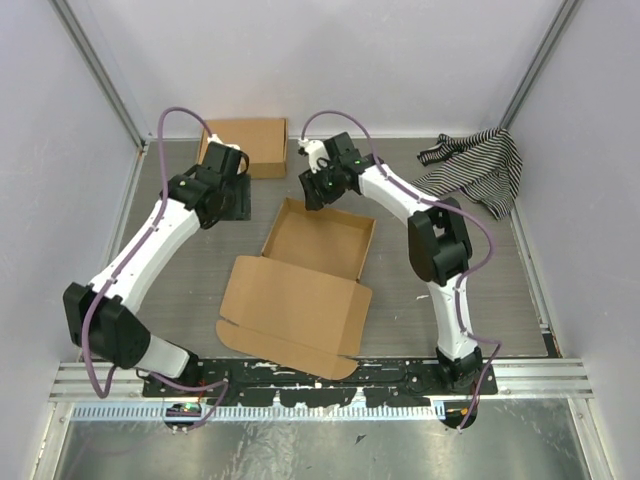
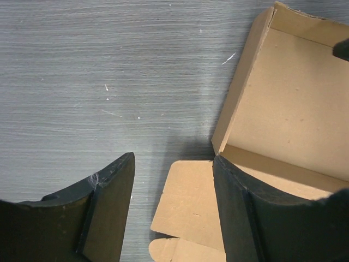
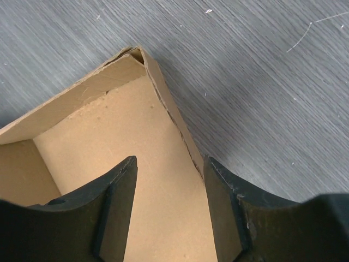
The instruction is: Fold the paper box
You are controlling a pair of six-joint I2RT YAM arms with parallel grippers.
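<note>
- The plain brown corrugated-cardboard paper box (image 1: pixel 300 290) lies open in the middle of the grey brushed table (image 1: pixel 500 300), between the two arms.
- Its tray half, with low walls standing up, sits toward the back. The flat lid panel stretches toward the near side, and its near edge comes right up to the dark strip (image 1: pixel 400 372) where the arms are bolted.
- The whole box sits askew to the table's edges, one tray corner pointing toward the back.
- The left gripper (image 1: pixel 236 198) hangs to the left of the tray, fingers spread wide and holding nothing. From its wrist camera, one finger (image 2: pixel 112 196) is over bare table. The other is at the tray's corner, over the flat lid panel (image 2: pixel 188 204); I cannot tell whether it touches.
- The right gripper (image 1: pixel 313 190) hovers over the tray's far corner, also spread and gripping nothing. Its own camera shows the tray wall (image 3: pixel 172 117) running between the two fingers, close to the outer one.
- Bare table lies to the left of the box under the left arm, and a narrower stretch separates the tray from the right arm.
- A smaller compact brown cardboard box (image 1: pixel 247 143) rests against the back wall, just behind the left gripper.
- A black-and-white striped cloth (image 1: pixel 480 165) is bunched in the far right corner, well apart from the box.
- Pale walls with metal corner posts close in the table on three sides.
</note>
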